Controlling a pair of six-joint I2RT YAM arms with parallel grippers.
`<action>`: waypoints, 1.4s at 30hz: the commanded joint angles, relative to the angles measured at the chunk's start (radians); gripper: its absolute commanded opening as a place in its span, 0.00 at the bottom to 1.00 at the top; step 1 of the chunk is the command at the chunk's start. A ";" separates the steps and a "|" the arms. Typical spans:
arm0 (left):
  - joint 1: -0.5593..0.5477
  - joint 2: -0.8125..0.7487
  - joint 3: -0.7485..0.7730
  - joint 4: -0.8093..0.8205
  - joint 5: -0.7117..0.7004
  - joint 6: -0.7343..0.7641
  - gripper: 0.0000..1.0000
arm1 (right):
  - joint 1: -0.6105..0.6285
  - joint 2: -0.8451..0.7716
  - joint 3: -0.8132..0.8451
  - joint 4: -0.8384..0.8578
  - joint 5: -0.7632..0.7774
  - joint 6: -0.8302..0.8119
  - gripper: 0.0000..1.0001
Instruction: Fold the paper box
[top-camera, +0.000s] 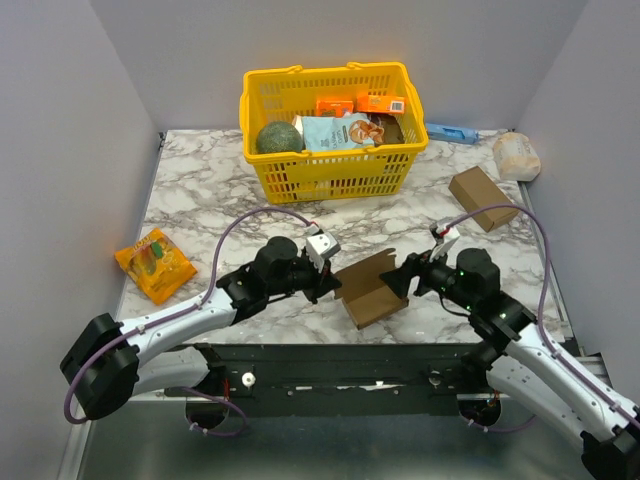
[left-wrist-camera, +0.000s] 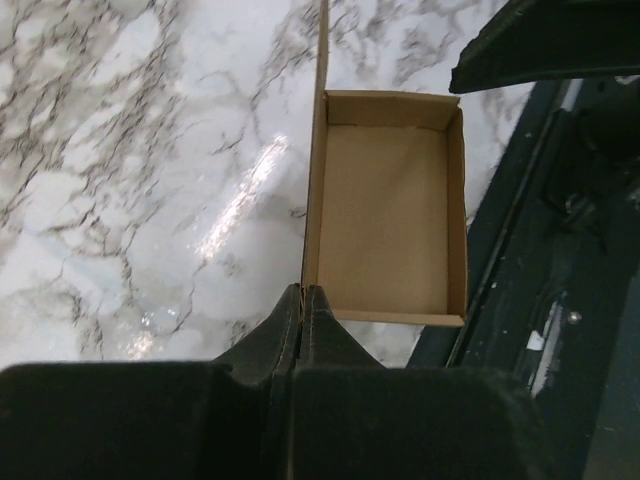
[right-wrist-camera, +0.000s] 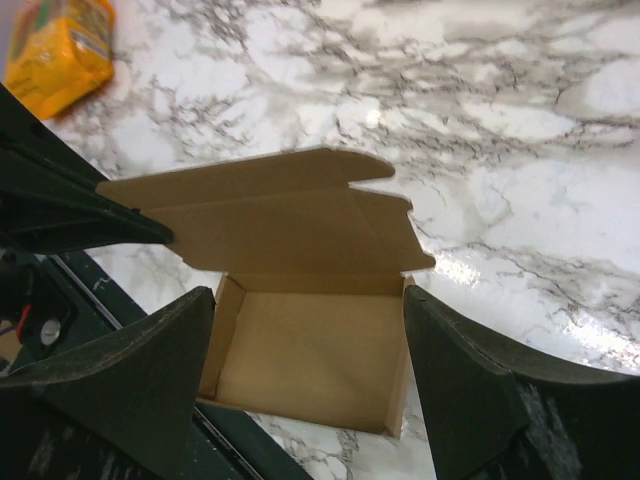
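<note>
**Inspector A:** Where is the box (top-camera: 370, 295)?

**Inspector B:** At the near edge of the tabletop (top-camera: 200, 200), between the two arms. The tray lies flat and the flap (right-wrist-camera: 270, 215) stands up.

**A:** The pincers?

**B:** The left pincer (left-wrist-camera: 302, 292) is closed tight, with the thin edge of the flap nipped between its fingers. The right pincer (right-wrist-camera: 305, 300) is spread wide, one finger on each side of the tray. It holds nothing, and I cannot tell whether it touches.

**A:** What is nearby?

**B:** A yellow basket (top-camera: 330, 182) stands at the far side. It holds a green ball (top-camera: 278, 138) and several snack packs. An orange packet (top-camera: 155, 264) lies to the left and a brown carton (top-camera: 483, 198) to the right, both well apart from the box. A white bag (top-camera: 517, 156) and a blue item (top-camera: 452, 133) sit at the far right, by the wall.

**A:** Any obstructions?

**B:** Only the arms themselves. Each crowds one side of the box.

**A:** The surface and the room?

**B:** The tabletop is white marble pattern with grey veins and a glossy finish. A dark rail (top-camera: 330, 360) runs along the near edge. Plain grey walls close in three sides.
</note>
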 joint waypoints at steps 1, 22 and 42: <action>0.019 0.006 0.107 -0.083 0.198 0.028 0.00 | -0.003 -0.084 0.089 -0.196 0.032 -0.073 0.84; 0.074 -0.047 0.161 -0.136 0.386 0.014 0.00 | -0.003 -0.059 0.256 -0.386 -0.034 -0.139 0.74; 0.074 -0.041 0.164 -0.142 0.386 0.016 0.00 | -0.003 -0.071 0.221 -0.289 -0.175 -0.154 0.34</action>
